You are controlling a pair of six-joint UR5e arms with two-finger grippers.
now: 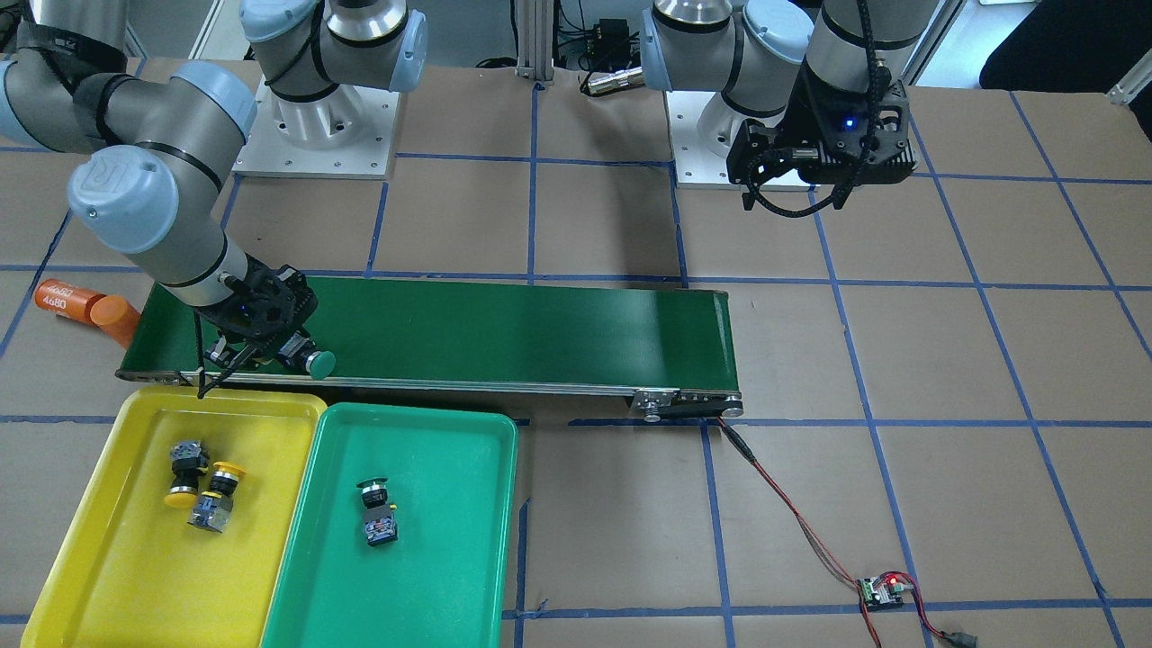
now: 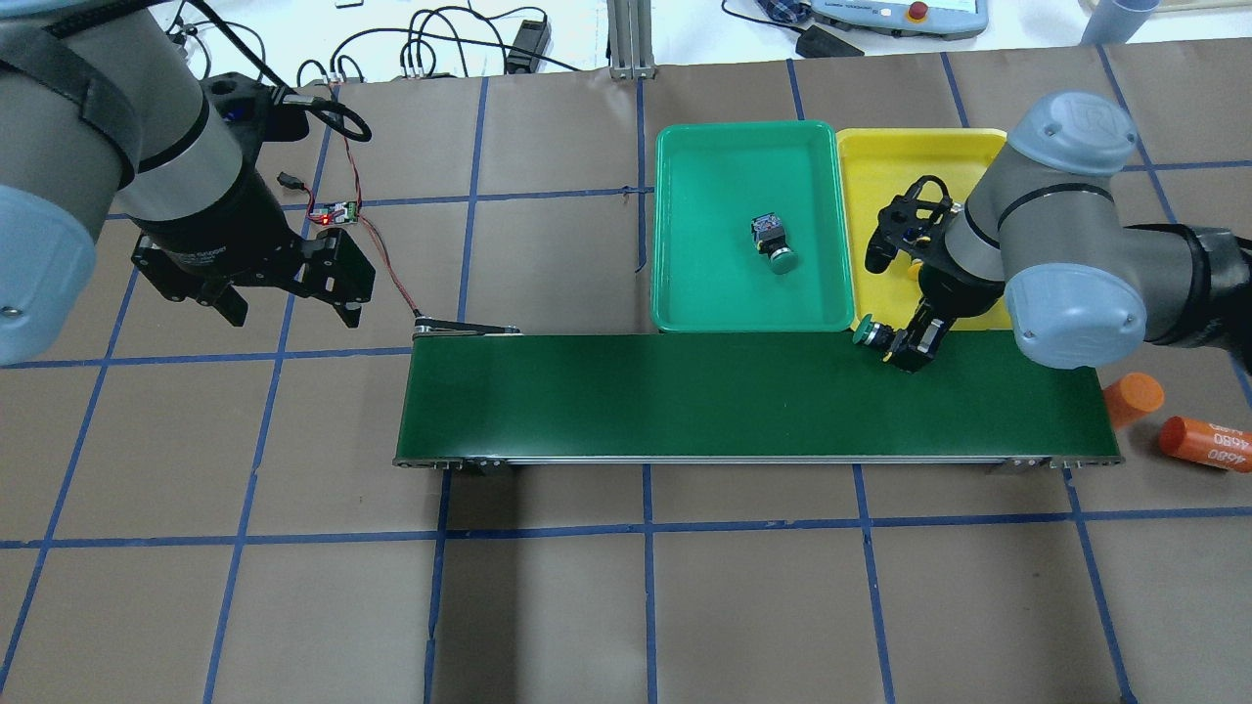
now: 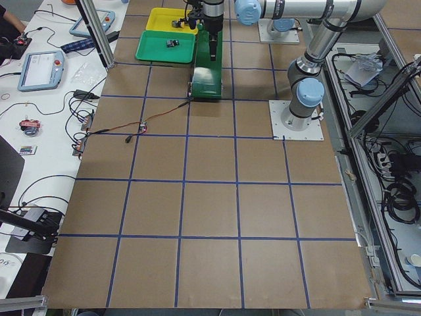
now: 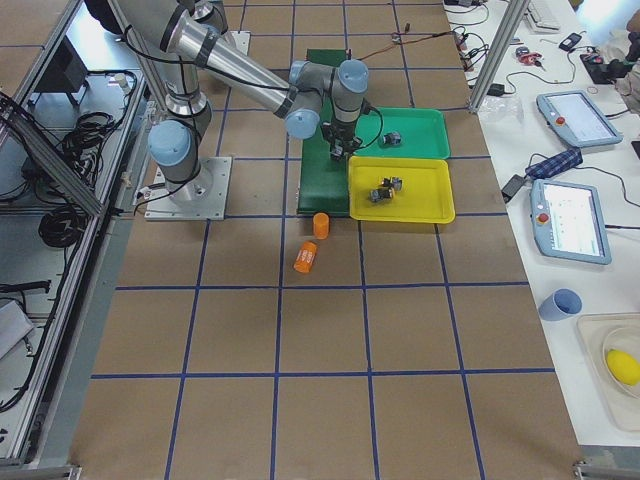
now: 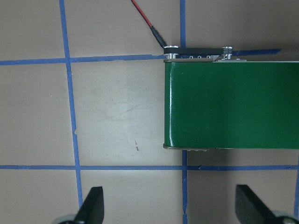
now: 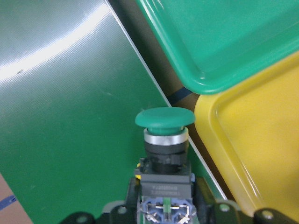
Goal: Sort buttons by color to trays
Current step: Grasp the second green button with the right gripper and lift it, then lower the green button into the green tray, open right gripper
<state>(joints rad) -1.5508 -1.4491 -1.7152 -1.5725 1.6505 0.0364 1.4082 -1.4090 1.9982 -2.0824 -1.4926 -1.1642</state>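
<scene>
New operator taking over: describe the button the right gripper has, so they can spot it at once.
Find the long dark-green conveyor belt; at its end beside the yellow tray, the right gripper holds a green-capped button sideways. The other green-capped button lies inside the green tray; this one is over the belt's edge.

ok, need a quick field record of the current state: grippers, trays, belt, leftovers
right gripper: shut on held green button, at the tray-side edge of the conveyor belt
left gripper: open, empty, above the table by the belt's other end
yellow tray: two yellow buttons, close together
green tray: second green button
beside belt: two orange cylinders
not yet in a tray: only the held one
</scene>
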